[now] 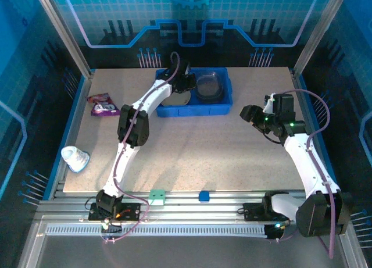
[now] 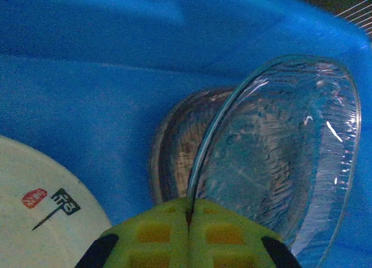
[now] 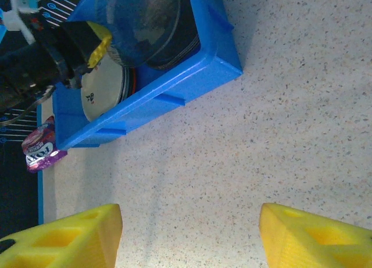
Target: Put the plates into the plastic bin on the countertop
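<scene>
- Where the left wrist view looks into the plastic bin (image 2: 87, 76), a smoky translucent plate (image 2: 279, 157) is seen standing tilted on edge. Its rim is pinched between the pressed-together pads of the left gripper (image 2: 187, 213).
- Just behind it, a brownish plate (image 2: 171, 157) is seen lying flat. The upper face of a cream plate (image 2: 40, 215), marked with a red and black stamp, is shown at the lower left.
- Whether the held plate touches the bin floor cannot be told from this close view.
- From above, the bin is found at the far middle of the countertop (image 1: 203, 152), with a dark stack of plates (image 1: 210, 86) in its right half.
- The right gripper (image 1: 251, 113) is held above bare countertop, to the right of the bin and apart from it. Its fingers are spread wide with nothing between them.
- A purple snack packet (image 1: 103, 104) is laid left of the bin, and a white object (image 1: 75, 158) is set near the left edge.
</scene>
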